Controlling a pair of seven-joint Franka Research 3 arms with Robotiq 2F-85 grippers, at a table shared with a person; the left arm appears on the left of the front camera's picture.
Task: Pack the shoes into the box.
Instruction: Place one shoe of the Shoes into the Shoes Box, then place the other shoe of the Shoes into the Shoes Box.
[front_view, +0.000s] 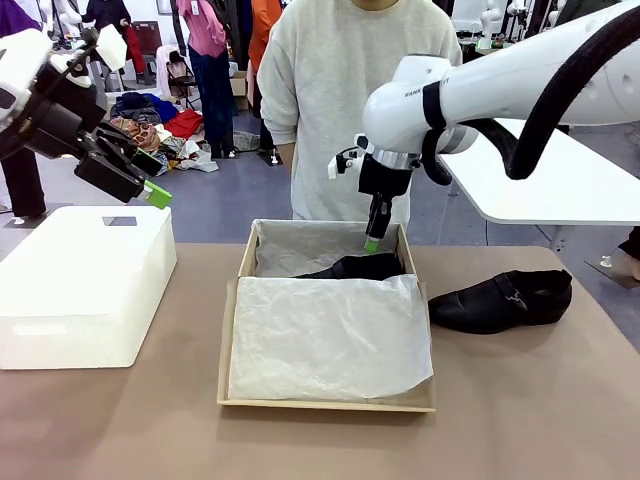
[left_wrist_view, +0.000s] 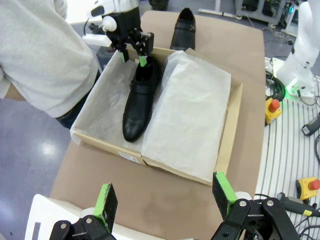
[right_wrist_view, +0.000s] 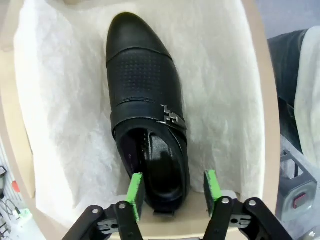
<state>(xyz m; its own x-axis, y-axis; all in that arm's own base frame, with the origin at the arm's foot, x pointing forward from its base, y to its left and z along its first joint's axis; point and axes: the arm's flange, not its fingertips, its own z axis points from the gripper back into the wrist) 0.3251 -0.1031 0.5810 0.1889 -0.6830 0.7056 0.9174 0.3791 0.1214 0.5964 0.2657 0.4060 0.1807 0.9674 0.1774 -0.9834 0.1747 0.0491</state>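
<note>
One black glossy leather pointed-toe dress shoe (right_wrist_view: 145, 100) lies in the far half of the shallow brown cardboard shoebox (front_view: 228, 340), on its white tissue paper (front_view: 330, 340), mid-way along the brown worktop (front_view: 120, 420). The right gripper (right_wrist_view: 172, 187) hangs over the shoe's heel, jaws spread to either side. The second shoe (front_view: 500, 300) lies near the worktop's right edge. The left gripper (left_wrist_view: 165, 192), jaws wide apart, is raised near the left edge

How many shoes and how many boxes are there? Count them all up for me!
Black shoes: 2 (packed shoe, loose shoe)
Boxes: 2 (brown box, white box)
Total: 4
</note>
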